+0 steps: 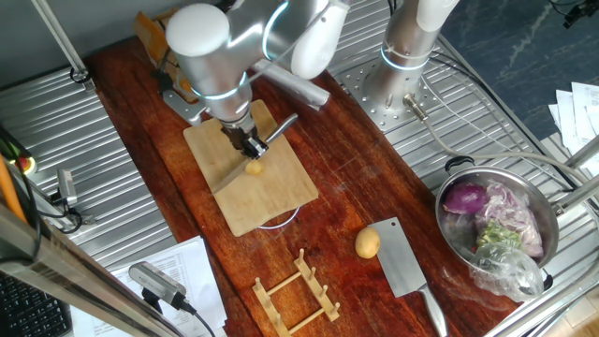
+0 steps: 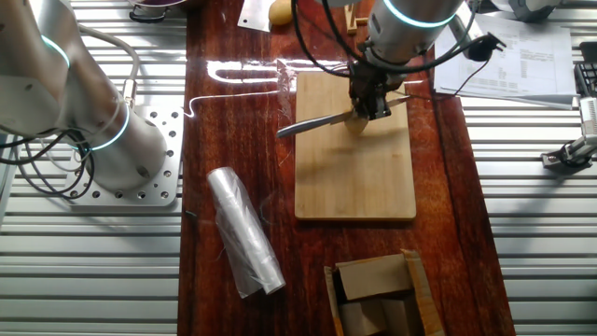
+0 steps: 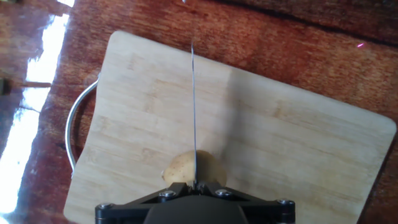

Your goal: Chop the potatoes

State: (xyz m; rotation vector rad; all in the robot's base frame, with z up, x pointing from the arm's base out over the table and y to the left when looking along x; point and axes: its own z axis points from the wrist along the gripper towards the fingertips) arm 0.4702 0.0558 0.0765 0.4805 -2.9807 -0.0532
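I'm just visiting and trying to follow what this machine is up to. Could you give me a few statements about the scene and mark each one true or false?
1. The claw holds a knife over a potato on the cutting board. True.
2. A second potato lies off the board, beside a cleaver. True.
3. The purple onion sits on the cutting board. False: it lies in the metal bowl.
4. The potato on the board is already in several pieces. False: it looks whole.
5. The wooden rack holds the cleaver. False: the cleaver lies on the table.
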